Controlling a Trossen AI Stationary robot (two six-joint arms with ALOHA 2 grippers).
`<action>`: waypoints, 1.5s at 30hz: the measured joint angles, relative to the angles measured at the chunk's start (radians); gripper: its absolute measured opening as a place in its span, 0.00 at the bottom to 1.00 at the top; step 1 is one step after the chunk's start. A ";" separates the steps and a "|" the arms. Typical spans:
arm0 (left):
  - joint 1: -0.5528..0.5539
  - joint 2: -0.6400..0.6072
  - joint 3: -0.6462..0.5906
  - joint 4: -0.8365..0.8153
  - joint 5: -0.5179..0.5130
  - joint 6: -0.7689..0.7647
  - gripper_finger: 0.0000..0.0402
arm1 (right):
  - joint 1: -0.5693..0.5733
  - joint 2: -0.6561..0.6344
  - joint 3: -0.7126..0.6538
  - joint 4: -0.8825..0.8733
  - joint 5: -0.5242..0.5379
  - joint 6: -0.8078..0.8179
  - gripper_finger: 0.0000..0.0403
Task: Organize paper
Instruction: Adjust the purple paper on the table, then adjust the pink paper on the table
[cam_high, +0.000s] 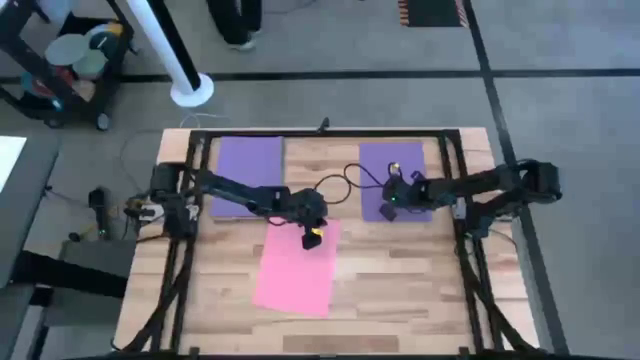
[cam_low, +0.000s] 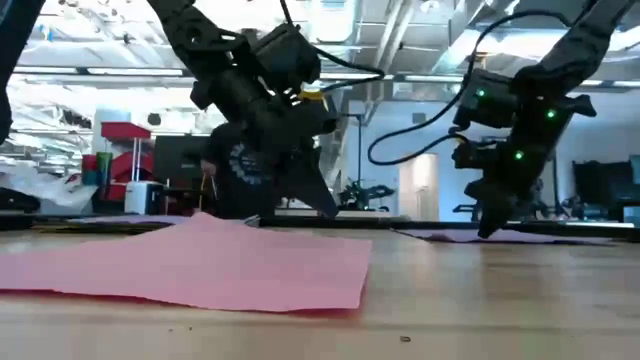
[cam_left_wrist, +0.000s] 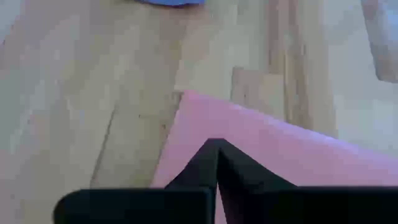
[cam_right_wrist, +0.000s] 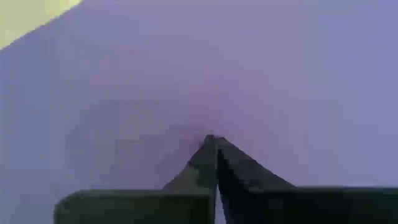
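Both grippers are over paper, fingers pressed together to a point in each wrist view. Left gripper (cam_high: 313, 235) holds its closed tips a little above the pink sheet (cam_high: 295, 268) near that sheet's far corner, the corner nearest the two purple sheets; in the left wrist view the fingers (cam_left_wrist: 214, 163) meet over pink just inside the sheet's edge, with bare wooden table (cam_left_wrist: 93, 112) beyond. Whether any paper is actually nipped between them cannot be told; it looks more like a hover than a pinch. From table height the pink sheet bows up in a low hump near the left gripper (cam_low: 318, 195), so it is not lying flat. Right gripper (cam_high: 397, 200) stands with shut tips on the right purple sheet (cam_high: 392, 165), on the half of it nearest the pink sheet; its wrist view shows the fingers (cam_right_wrist: 214, 158) touching purple all round, with a sliver of something yellow (cam_right_wrist: 31, 18) at one corner. A left purple sheet (cam_high: 248, 170) lies apart from the pink one, under the left arm. As for progress, three sheets lie separately and the pink one sits skewed, so I judge the sorting barely begun: nothing is stacked or squared yet, and gathering the sheets remains.
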 joint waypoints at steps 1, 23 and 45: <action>0.000 0.000 0.000 -0.001 0.000 0.000 0.00 | 0.000 -0.005 0.000 -0.008 0.000 0.001 0.00; -0.009 0.000 0.001 0.006 -0.063 0.011 0.00 | -0.055 -0.075 -0.006 -0.132 0.036 -0.051 0.00; -0.184 -0.083 -0.010 -0.366 -0.107 0.058 0.00 | 0.229 -0.240 -0.004 0.166 -0.145 -0.056 0.00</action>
